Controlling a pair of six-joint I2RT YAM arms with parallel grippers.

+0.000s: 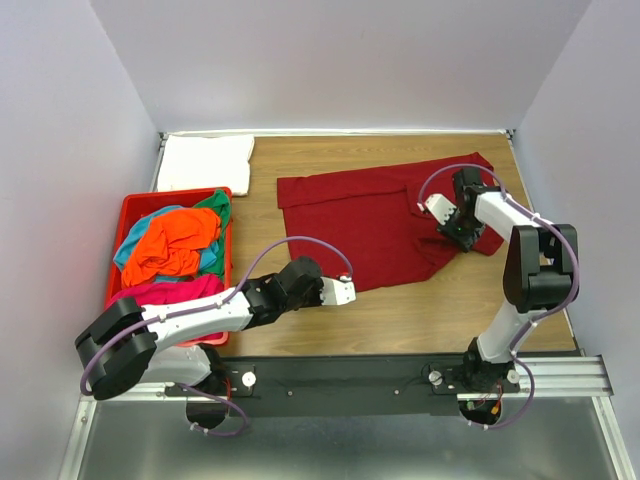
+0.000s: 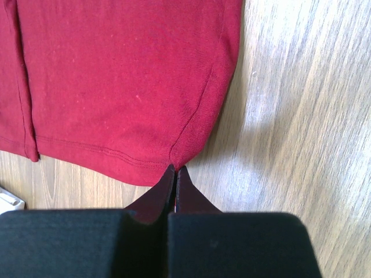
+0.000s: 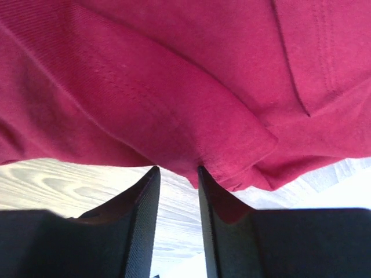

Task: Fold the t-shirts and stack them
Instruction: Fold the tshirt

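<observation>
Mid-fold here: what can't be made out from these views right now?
1. Left wrist view: whether the left gripper pinches the corner of the dark red shirt. The closed fingers meet right at the hem and hide any cloth between them.
2. Right wrist view: whether cloth lies between the parted fingers of the right gripper. The bunched fold meets the tips, which block the contact.
3. Top view: shirts lower in the red bin, buried under the orange shirt.

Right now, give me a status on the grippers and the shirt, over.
Left gripper shut on hem corner of dark red cotton t-shirt. Right gripper open at a bunched fold. Red plastic bin stands apart, left arm blocking part of it.
</observation>
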